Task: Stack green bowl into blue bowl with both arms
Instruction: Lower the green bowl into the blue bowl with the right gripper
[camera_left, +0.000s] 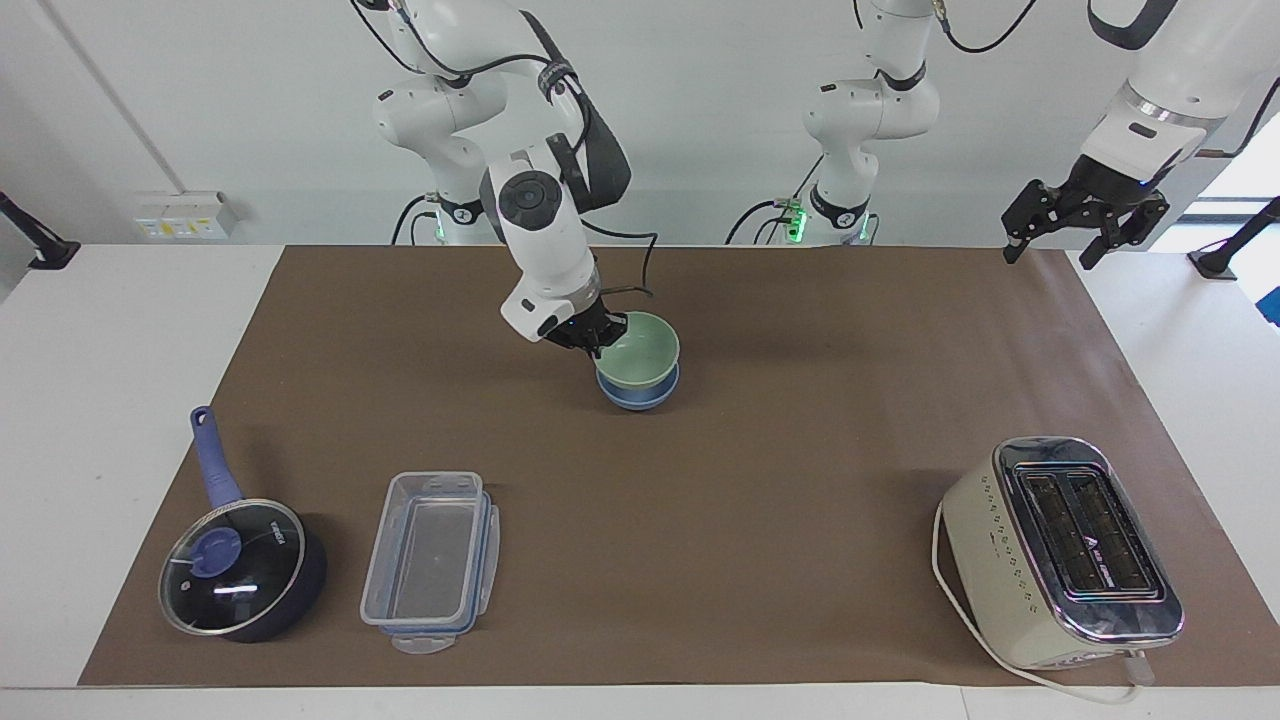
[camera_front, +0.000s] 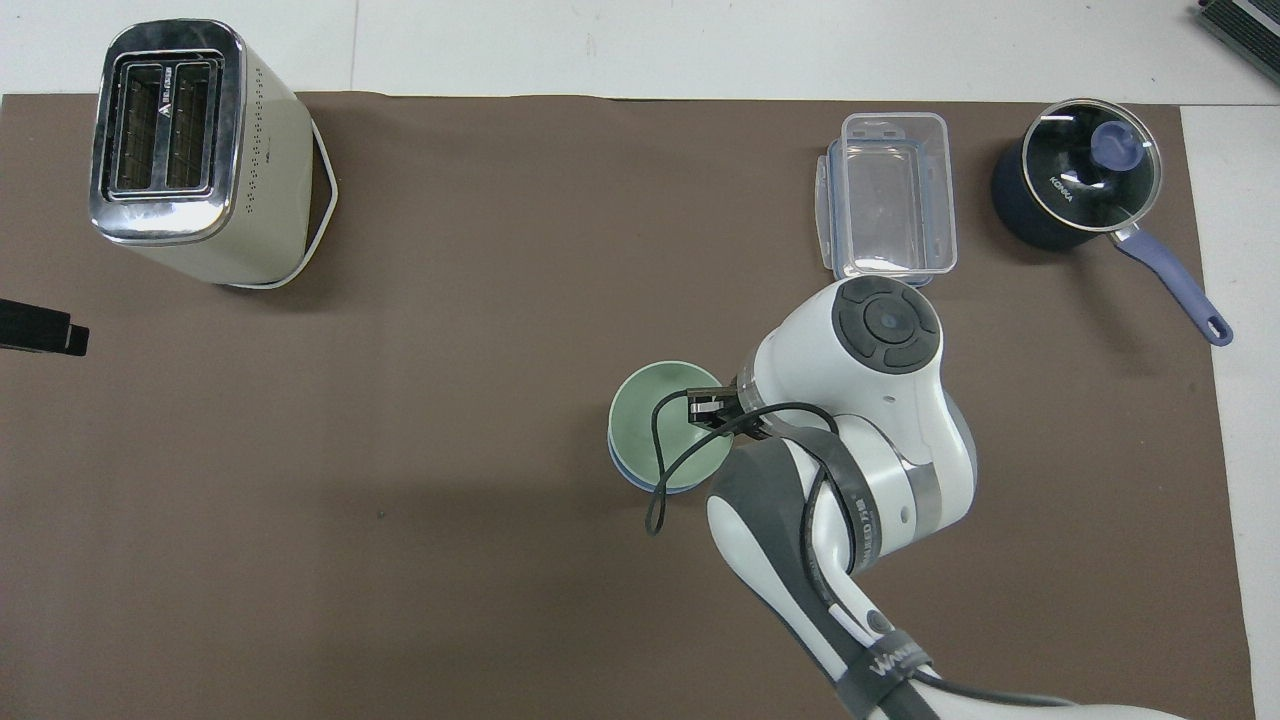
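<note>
Green bowl is being lowered into the blue bowl near the middle of the counter, on the brown mat, its rim riding above the blue rim and slightly tilted; nothing shows inside it. Taking the facing view from one side across: the dark-blue saucepan stands at the right arm's end of the counter, its glass lid on and its handle pointing toward the robots. Beside it lies the clear plastic box, its lid on, with nothing in it. The right end effector is clamped on the green bowl's rim, on the edge toward the right arm's end. The cream toaster stands at the left arm's end, slots showing nothing. The left end effector waits in the air over the mat's corner by the left arm's base, its fingers spread apart and holding nothing.
</note>
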